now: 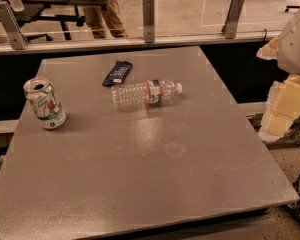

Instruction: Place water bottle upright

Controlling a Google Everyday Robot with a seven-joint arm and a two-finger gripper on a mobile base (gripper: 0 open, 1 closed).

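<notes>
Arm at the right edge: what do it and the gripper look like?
The arm shows as a rounded white shell at the right edge, with an orange-tan patch on its left. Below it, beside the table, the gripper is pale cream: blocky, stepped pieces with a ribbed left edge. No cables or markings can be made out.

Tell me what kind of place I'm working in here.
Probably an office or lab: a grey table by a glass partition, office chairs beyond it. The water bottle lies on its side; the gripper is at the right edge.
</notes>
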